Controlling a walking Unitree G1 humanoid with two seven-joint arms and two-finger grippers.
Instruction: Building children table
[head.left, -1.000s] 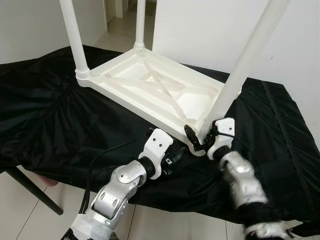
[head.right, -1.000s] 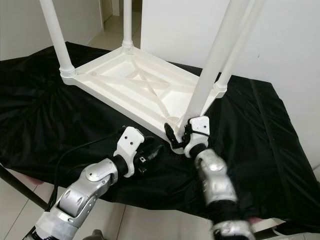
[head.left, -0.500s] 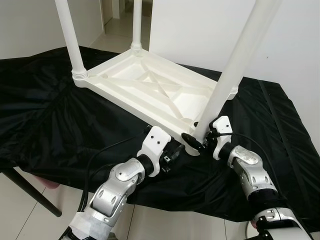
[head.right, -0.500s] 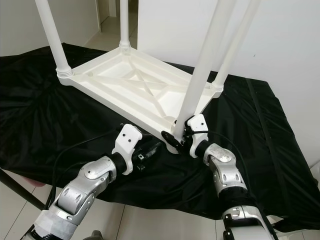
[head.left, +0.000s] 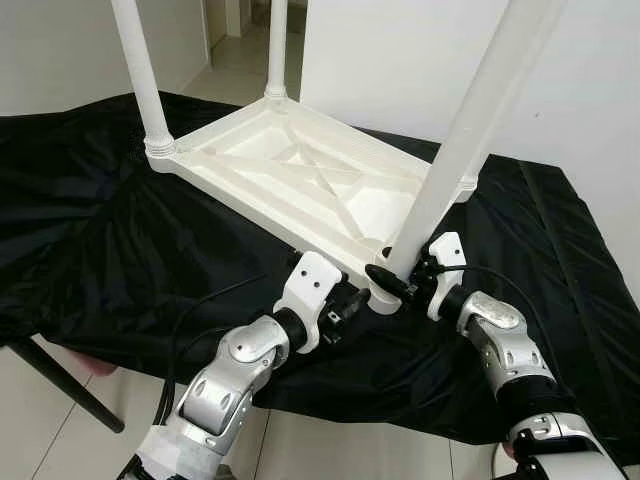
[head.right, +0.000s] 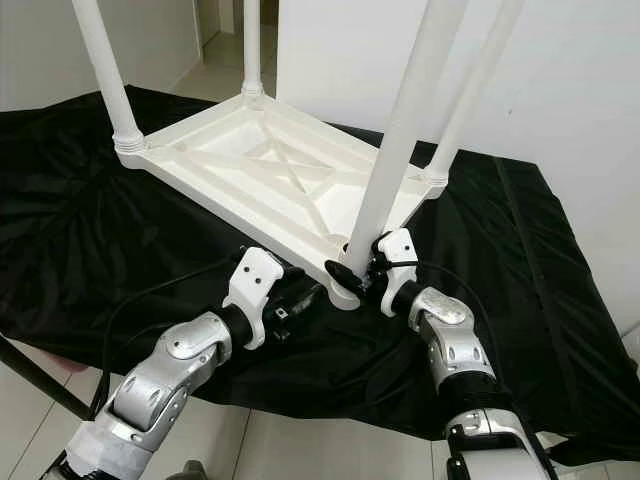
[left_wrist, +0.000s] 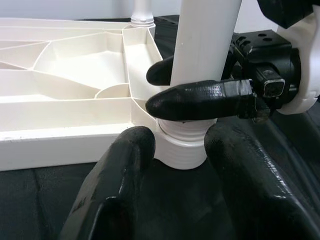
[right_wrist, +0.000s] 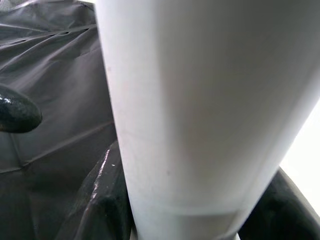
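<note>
The upside-down white plastic table top (head.left: 300, 175) is lying on the black cloth (head.left: 90, 230), and the right gripper (head.left: 398, 278) is squeezing the smooth white table leg (head.left: 450, 170) (stiff, light and slippery, I think) low by its near corner, while the left gripper (left_wrist: 175, 150) is waiting open beside that corner.

Glossy white plastic table (head.left: 300, 180), black cloth (head.left: 90, 230)

Upturned table (head.left: 300, 180) on cloth (head.left: 90, 240), legs (head.left: 470, 150) up

White table (head.left: 310, 185) on plain black cloth (head.left: 100, 240).
</note>
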